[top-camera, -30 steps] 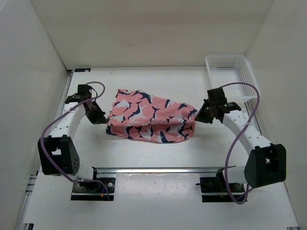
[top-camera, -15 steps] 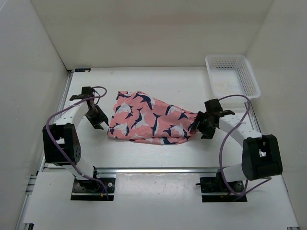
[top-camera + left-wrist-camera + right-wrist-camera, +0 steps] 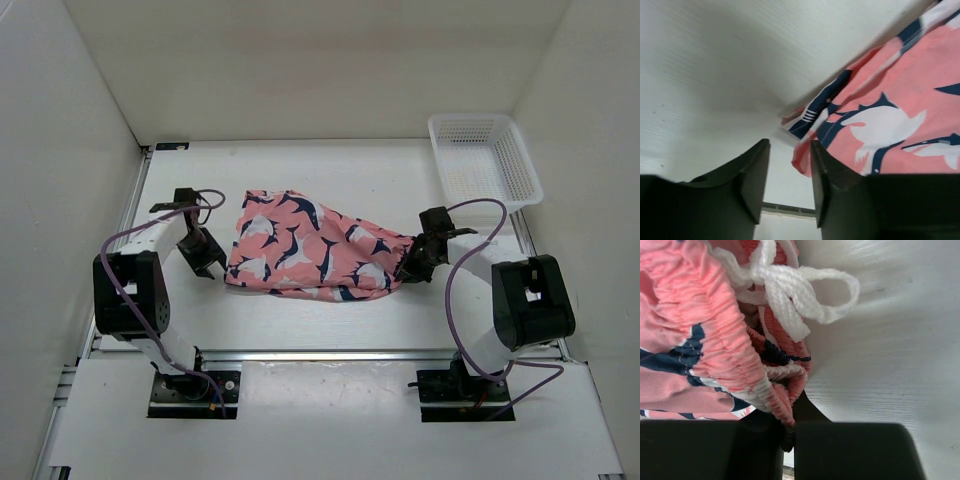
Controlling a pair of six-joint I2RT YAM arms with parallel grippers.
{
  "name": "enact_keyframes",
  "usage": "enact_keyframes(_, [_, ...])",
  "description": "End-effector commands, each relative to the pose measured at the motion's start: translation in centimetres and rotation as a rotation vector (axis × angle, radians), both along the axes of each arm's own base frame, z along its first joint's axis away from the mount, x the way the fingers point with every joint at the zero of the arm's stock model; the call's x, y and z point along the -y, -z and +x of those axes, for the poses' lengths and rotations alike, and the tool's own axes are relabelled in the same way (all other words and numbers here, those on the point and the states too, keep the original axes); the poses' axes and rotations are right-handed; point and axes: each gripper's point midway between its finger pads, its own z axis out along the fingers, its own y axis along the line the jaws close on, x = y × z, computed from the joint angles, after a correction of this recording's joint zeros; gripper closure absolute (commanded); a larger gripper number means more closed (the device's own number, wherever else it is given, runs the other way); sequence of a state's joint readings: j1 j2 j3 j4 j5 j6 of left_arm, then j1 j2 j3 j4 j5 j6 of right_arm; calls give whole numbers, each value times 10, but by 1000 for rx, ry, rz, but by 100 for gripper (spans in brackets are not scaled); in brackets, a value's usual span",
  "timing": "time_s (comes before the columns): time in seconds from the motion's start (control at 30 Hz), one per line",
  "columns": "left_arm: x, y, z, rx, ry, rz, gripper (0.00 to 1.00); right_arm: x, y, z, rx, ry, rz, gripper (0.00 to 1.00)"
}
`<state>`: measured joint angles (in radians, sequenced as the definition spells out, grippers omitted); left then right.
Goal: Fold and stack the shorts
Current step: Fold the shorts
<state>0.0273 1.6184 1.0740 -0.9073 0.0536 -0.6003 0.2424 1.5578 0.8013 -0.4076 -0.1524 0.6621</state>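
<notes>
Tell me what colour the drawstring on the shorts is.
White. The drawstring shows best in the right wrist view, looped beside the coral-pink shorts.

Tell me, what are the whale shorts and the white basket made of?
The shorts look like soft, matte cloth, maybe cotton or polyester: they wrinkle and the waistband bunches into ruffles. Their white drawstring looks like braided cord. The basket looks like stiff plastic, moulded as a mesh of small holes.

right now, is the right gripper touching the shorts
Touching. The right wrist view shows the right gripper shut on the shorts at the gathered waistband.
</notes>
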Motion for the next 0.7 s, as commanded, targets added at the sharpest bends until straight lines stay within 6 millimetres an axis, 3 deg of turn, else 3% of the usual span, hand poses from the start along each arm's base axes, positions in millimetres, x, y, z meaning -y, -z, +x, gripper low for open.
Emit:
enact_keyframes(0.0, [5, 6, -3, -1, 26, -17, 49, 16, 6, -5, 11, -6, -91, 100])
enact_keyframes(0.07, [9, 14, -11, -27, 37, -28, 47, 20, 5, -9, 14, -10, -105, 100])
enact_keyframes(0.17, [16, 18, -15, -22, 57, -39, 18, 22, 3, -10, 18, -16, -116, 100])
enact_keyframes(0.27, [23, 12, -12, 11, 80, -47, 0, 20, 3, -11, 21, -34, -119, 100])
enact_keyframes(0.5, [45, 28, -16, -47, 144, -60, 1, 19, 1, -8, 30, -33, -116, 100])
enact_keyframes(0.6, [52, 34, -15, -62, 162, -49, 26, 18, 1, -8, 19, -37, -110, 97])
enact_keyframes(0.63, [50, 38, -16, -76, 149, -36, 44, 17, -2, -5, 28, -36, -108, 95])
enact_keyframes(0.67, [47, 39, -16, -75, 148, -22, 86, 17, -2, -5, 28, -36, -108, 90])
